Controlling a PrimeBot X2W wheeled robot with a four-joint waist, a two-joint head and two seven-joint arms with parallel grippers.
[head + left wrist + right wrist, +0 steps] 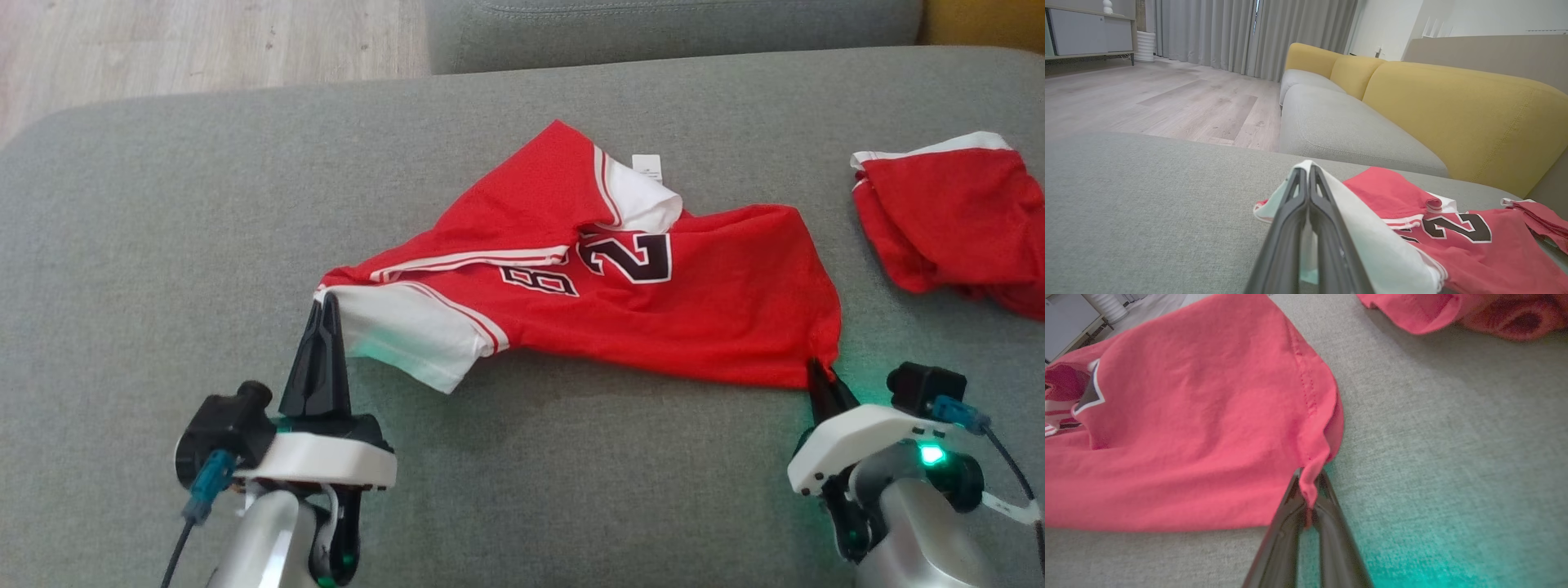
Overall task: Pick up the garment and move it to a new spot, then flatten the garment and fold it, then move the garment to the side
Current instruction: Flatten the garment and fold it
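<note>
Our two grippers sit lowest in the head view. At lower left, our left gripper (325, 309) is closed on the white sleeve (408, 335) of the red jersey (678, 318). At lower right, our right gripper (819, 374) pinches the hem corner (826, 347). The jersey lies crumpled at centre frame on the grey cushion (163, 245), and a second red garment (955, 220) lies apart at the right edge.

Left wrist view: dark fingers pressed together at bottom centre, with white sleeve cloth trapped between them.

Right wrist view: fingers clamped on a bunched red hem fold at centre.

We judge both arms should lift evenly, holding the cloth taut and clear of the second garment.
</note>
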